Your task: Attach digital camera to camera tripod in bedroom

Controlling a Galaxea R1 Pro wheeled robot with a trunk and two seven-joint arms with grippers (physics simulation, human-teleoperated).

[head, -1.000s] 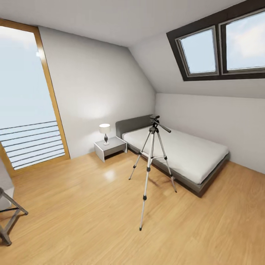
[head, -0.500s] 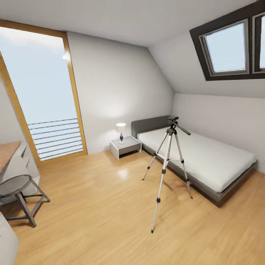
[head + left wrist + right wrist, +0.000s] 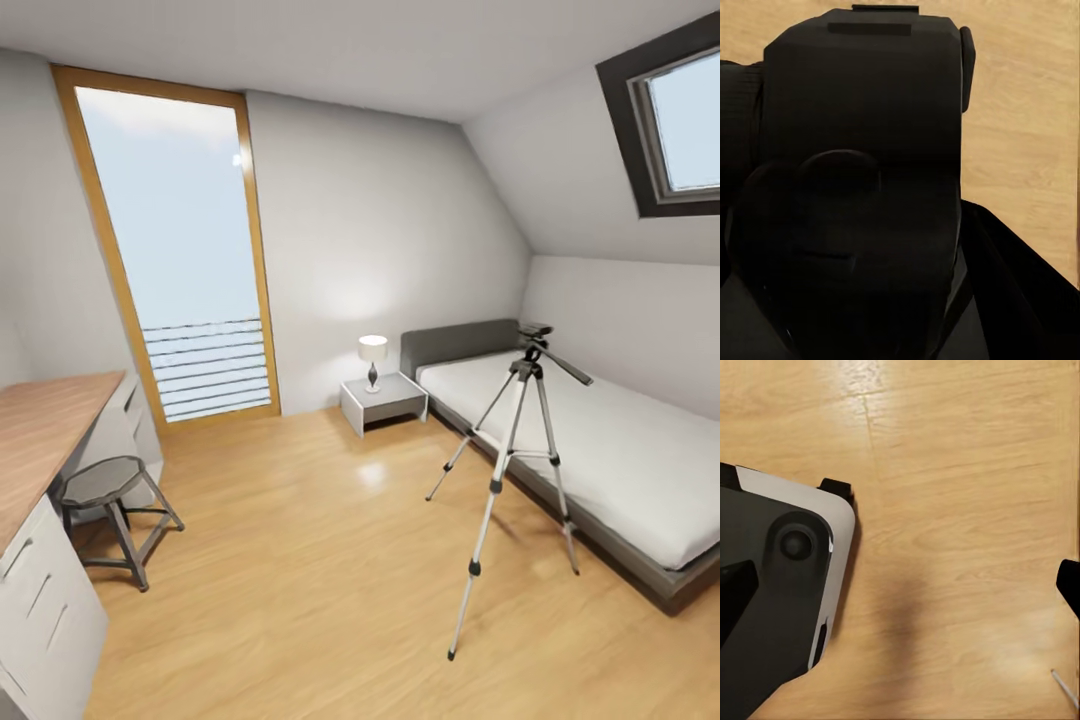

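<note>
Head view: attic bedroom, robot en route. Tripod (image 3: 515,470) stands on the wood floor (image 3: 300,560) just beside the bed (image 3: 600,450), pan head up top w/ its handle pointing over the mattress; head plate looks bare. Nightstand (image 3: 383,400) w/ lamp (image 3: 372,352) sits beyond the tripod, by the bed's headboard. Stool (image 3: 112,490) and a wood-topped surface (image 3: 45,430) are well apart from the tripod, on the far side of the room.

Left wrist view: camera (image 3: 862,187) looms large and black right at the lens, floor behind it; it looks gripped in the left fingers, though the fingers themselves can't be made out.

Right wrist view: floor plus a corner of the robot's base (image 3: 780,585); a dark bit at the frame edge may be a fingertip, so right fingers' state can't be told.

Judgement: approach step. Best to swing round facing the tripod, stop near w/o nudging a leg, keep the camera level, then lower it squarely onto the head plate.
</note>
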